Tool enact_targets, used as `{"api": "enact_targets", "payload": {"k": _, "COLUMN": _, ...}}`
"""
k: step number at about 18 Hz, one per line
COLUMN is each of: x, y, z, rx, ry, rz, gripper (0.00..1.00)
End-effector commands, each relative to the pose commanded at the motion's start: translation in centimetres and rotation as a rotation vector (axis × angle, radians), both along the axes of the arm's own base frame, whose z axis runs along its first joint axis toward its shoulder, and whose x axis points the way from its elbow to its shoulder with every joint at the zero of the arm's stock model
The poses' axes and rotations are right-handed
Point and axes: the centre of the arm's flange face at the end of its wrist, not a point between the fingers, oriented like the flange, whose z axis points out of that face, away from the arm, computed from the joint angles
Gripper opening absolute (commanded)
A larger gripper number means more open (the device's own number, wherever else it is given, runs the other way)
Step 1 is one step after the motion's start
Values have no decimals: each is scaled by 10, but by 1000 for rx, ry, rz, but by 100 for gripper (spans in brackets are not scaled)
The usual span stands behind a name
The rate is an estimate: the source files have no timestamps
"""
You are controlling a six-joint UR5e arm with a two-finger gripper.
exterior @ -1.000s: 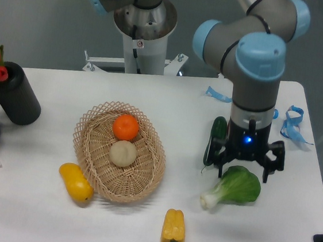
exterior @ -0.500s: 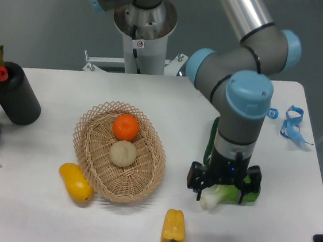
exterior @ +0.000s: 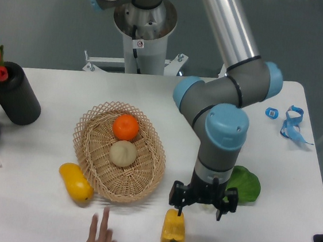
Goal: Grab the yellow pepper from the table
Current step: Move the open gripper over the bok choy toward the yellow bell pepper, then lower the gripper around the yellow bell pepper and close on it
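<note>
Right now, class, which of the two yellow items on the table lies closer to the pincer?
The yellow pepper, lobed and grooved, directly below the pincer; the smooth mango-like fruit lies left of the basket.

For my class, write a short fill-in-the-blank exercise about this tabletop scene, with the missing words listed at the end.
1. The wicker basket holds an orange and a pale ____ fruit.
2. The gripper hangs with jaws open just above and right of the ____ pepper.
3. The leafy green vegetable lies to the ____ of the arm.
4. A human ____ reaches in at the bottom edge.

Missing words: round; yellow; right; hand
</note>
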Motion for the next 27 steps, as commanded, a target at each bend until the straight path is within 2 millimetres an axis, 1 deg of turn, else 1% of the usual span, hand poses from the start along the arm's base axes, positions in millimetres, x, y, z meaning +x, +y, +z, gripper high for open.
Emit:
{"api": "enact_targets", "payload": {"k": 1, "x": 2, "y": 2, "z": -1, "rx": -1, "ry": -2, "rz": -2, "gripper": 100}}
{"api": "enact_targets", "payload": {"k": 2, "x": 6, "y": 6, "z": -7, "rx": -6, "ry": -8, "rz": -9, "gripper": 100}}
{"api": "enact_targets", "payload": {"k": 6, "x": 8, "y": 10, "z": -23, "rx": -21, "ry": -25, "rz": -14, "gripper": 100}}
{"api": "enact_targets", "payload": {"k": 9, "x": 12, "y": 15, "z": -32, "rx": -28, "ry": -31, "rz": -21, "gripper": 100}}
{"api": "enact_targets", "payload": {"k": 12, "x": 12, "y": 15, "z": -32, "rx": -28, "ry": -31, "rz": -22, "gripper": 100}}
{"api": "enact_targets", "payload": {"k": 15, "x": 9, "y": 18, "z": -41, "rx": -32, "ry": -31, "rz": -22, "gripper": 100}}
{"api": "enact_targets", "payload": {"k": 17, "x": 15, "y": 23, "z": -45, "rx": -32, "ry": -30, "rz": -34, "gripper": 100}}
{"api": "enact_targets", "payload": {"k": 19, "x": 15, "y": 23, "z": -45, "rx": -34, "ry": -27, "rz": -38, "gripper": 100}}
{"api": "enact_targets", "payload": {"k": 21, "x": 14, "y": 23, "z": -52, "rx": -46, "ry": -29, "rz": -36, "gripper": 100}}
{"api": "enact_targets", "payload": {"k": 23, "x": 14, "y": 23, "z": -55, "rx": -63, "ry": -17, "rz": -34, "gripper": 100}}
{"api": "enact_targets", "payload": {"k": 24, "x": 17, "y": 26, "z": -55, "rx": -62, "ry": -16, "rz": -40, "gripper": 100}}
{"api": "enact_targets", "payload": {"k": 27, "x": 17, "y": 26, "z": -56, "rx": -64, "ry": -16, "rz": -39, "gripper": 100}}
